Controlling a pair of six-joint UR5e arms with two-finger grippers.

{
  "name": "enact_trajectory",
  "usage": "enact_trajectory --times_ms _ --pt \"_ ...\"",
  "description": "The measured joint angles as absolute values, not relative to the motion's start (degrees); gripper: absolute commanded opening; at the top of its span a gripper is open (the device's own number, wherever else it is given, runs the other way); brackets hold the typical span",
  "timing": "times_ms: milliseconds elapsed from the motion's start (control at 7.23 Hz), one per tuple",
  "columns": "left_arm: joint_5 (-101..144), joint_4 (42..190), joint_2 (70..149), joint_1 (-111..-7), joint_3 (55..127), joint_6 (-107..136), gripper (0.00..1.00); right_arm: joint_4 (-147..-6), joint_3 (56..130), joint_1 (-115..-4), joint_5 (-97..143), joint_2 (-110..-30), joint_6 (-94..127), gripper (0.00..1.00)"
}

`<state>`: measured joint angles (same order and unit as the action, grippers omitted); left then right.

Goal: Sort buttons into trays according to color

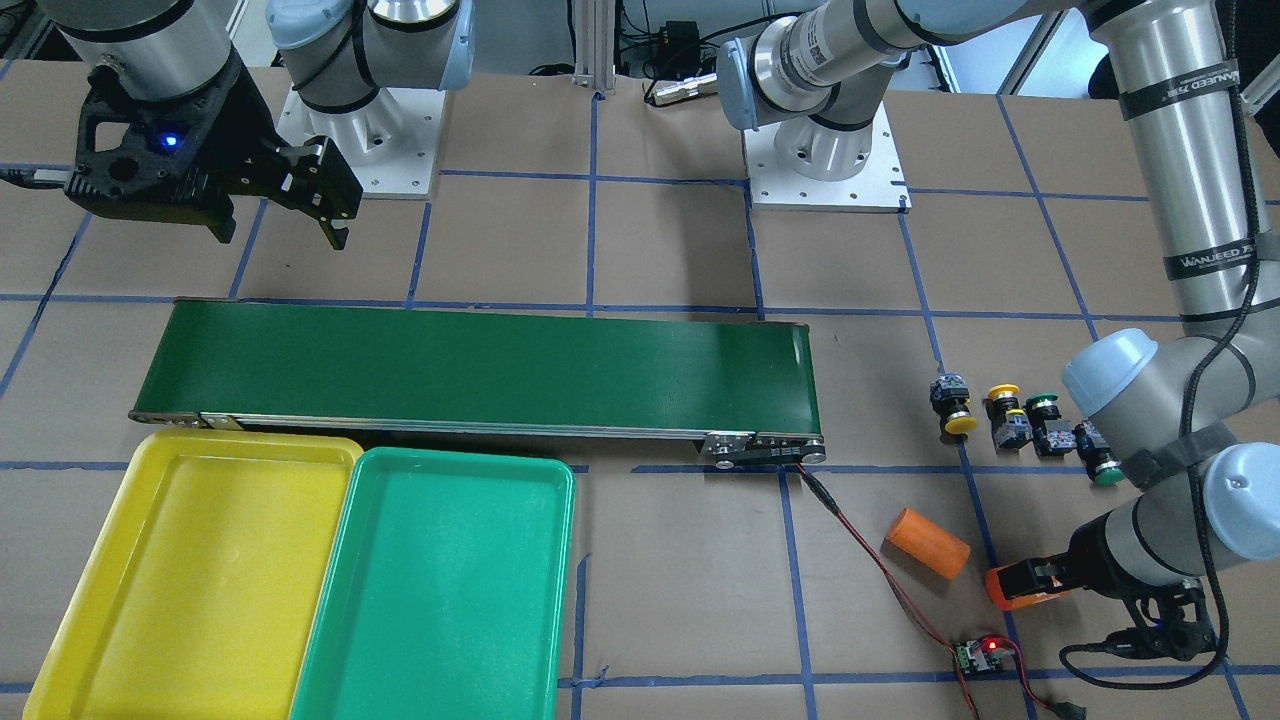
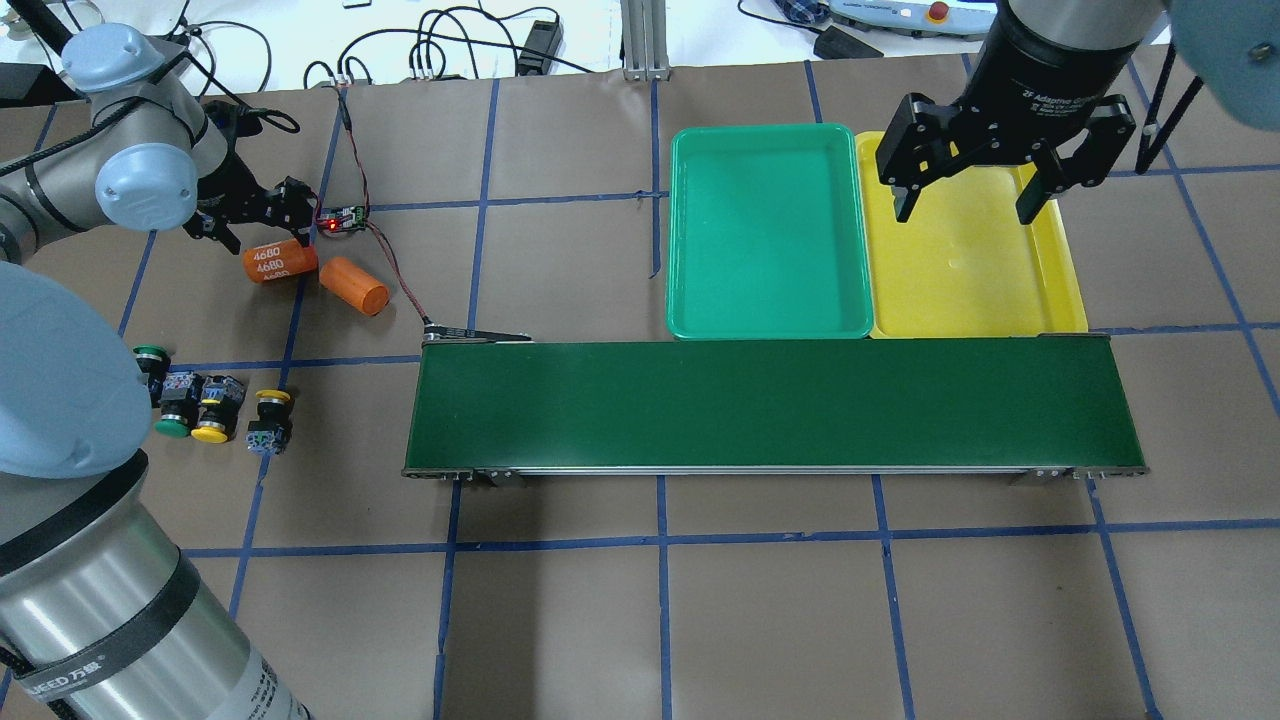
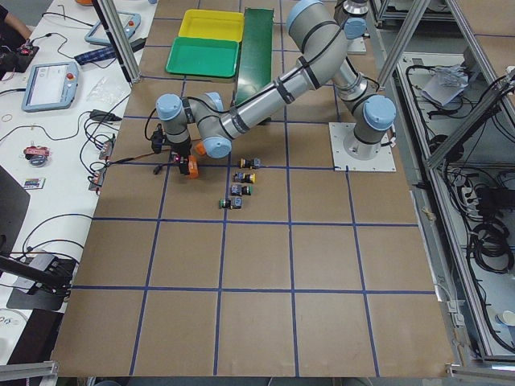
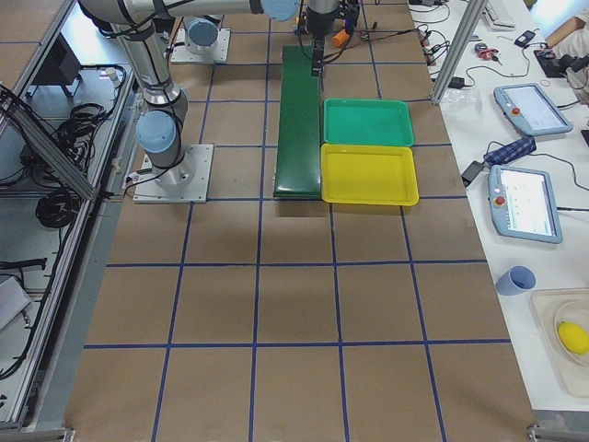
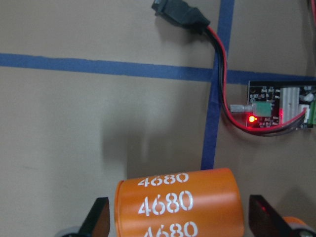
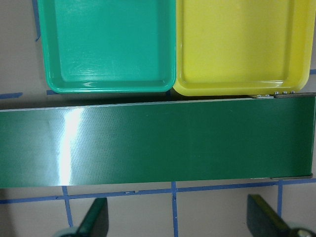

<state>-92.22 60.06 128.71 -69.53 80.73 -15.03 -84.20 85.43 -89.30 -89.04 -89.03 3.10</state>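
Four buttons lie in a row by the left arm: two with yellow caps [image 2: 210,433] [image 2: 272,397] and two with green caps [image 2: 150,352] [image 2: 172,428]. The front-facing view shows them too, yellow [image 1: 960,422] and green [image 1: 1042,402]. My left gripper [image 5: 180,219] is open, its fingers straddling an orange cylinder marked 4680 [image 5: 180,202] with small gaps on both sides, beyond the buttons [image 2: 280,262]. My right gripper [image 2: 966,212] is open and empty, high up. The green tray [image 2: 770,230] and the yellow tray [image 2: 970,270] lie side by side, both empty.
A long dark-green conveyor belt [image 2: 770,405] lies between the trays and the robot. A second orange cylinder [image 2: 353,285] lies next to the first. A small controller board with a red light [image 2: 340,220] and red-black wires sits near the left gripper.
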Motion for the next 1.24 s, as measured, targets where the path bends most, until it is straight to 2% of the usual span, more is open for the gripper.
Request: enact_trajectory --times_ms 691,829,968,1244 --pt "-93.0 60.3 129.3 -69.6 81.4 -14.9 1.00 -84.1 85.9 -89.3 -89.0 -89.3 3.1 1.00" --pt "-93.1 60.6 129.5 -69.6 81.3 -14.9 0.66 -84.1 86.0 -89.3 -89.0 -89.3 3.1 1.00" --pt "-93.1 61.1 129.7 -69.6 81.0 -14.9 0.02 -84.1 86.0 -89.3 -89.0 -89.3 3.1 1.00" --pt "-93.1 61.5 129.9 -69.6 80.4 -15.0 0.00 -84.1 86.0 -89.3 -89.0 -89.3 3.2 1.00"
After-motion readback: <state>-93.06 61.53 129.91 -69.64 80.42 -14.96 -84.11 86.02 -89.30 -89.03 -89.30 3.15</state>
